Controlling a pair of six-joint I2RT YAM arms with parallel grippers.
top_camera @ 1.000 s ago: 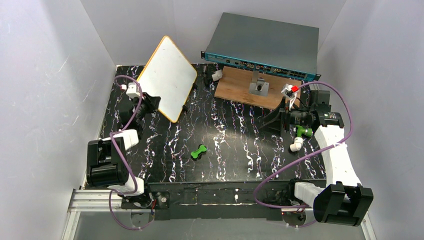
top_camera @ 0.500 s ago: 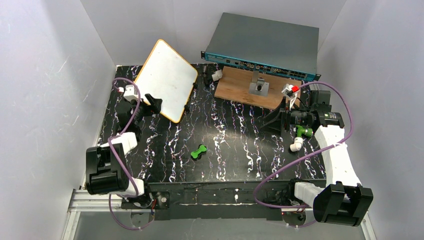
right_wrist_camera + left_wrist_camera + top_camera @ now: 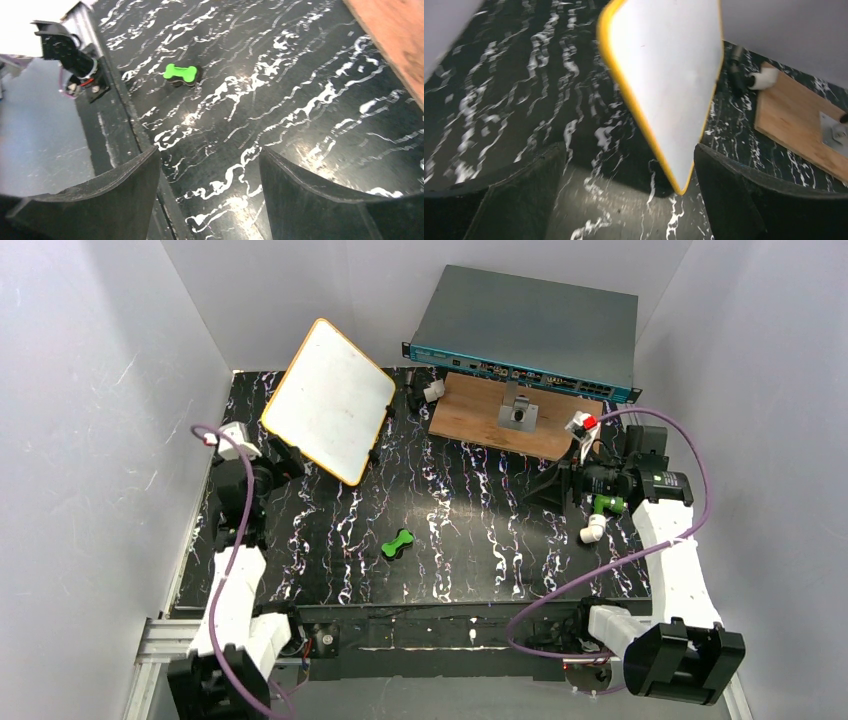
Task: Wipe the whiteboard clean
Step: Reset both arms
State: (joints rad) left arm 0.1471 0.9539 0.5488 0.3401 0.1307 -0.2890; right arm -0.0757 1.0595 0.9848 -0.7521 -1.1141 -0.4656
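Plainly, left claw [image 3: 629, 152] gapes empty, whiteboard [image 3: 664, 75] just ahead, apparently tilted; right claw [image 3: 209, 155] apart too, green bone-shaped piece [image 3: 181, 72] beyond.

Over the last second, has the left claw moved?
Yes. The left claw has backed off the whiteboard edge, leftward and toward the near side, farther from the wooden board.

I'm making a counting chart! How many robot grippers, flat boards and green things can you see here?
Grippers: 2 (left gripper, right gripper)
Flat boards: 2 (whiteboard, wooden board)
Green things: 2 (bone-shaped piece, small part by the right arm)
Total: 6
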